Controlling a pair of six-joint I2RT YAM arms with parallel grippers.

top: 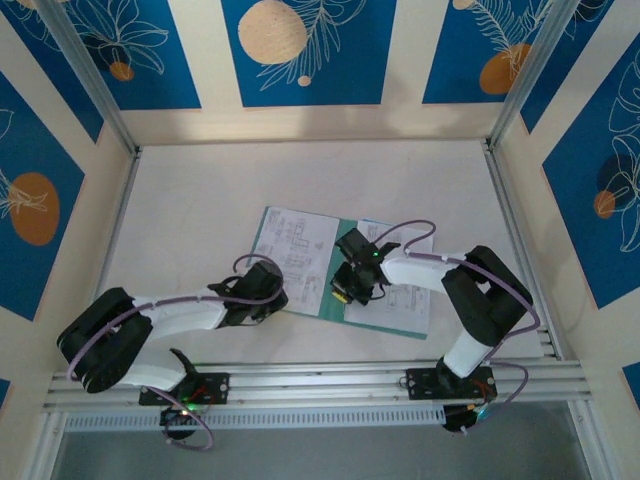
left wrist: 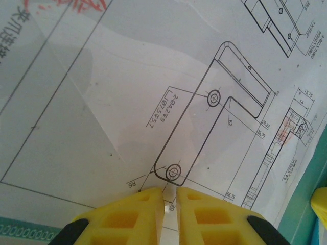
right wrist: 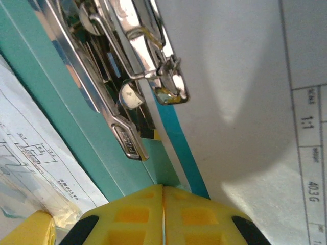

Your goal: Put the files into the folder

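Teal folder [right wrist: 66, 122] mostly beneath files [left wrist: 102, 102], clip [right wrist: 133, 61] cropped

Files [left wrist: 102, 112]: white paper, matt, fine black print, faint creases across the sheet; folder [right wrist: 61, 97]: teal card, smooth, low sheen; clip [right wrist: 138, 66] on the folder: bright silver metal, polished and mirror-like, with stamped lettering on one tab; left gripper [left wrist: 169, 196] and right gripper [right wrist: 163, 189]: yellow moulded plastic, matt, recessed pockets, black inserts at the outer edges; table [top: 300, 180]: off-white, matt, even; rails [top: 320, 380] at the near edge: grooved silver metal, satin finish; arm shells [top: 180, 315]: white glossy plastic.
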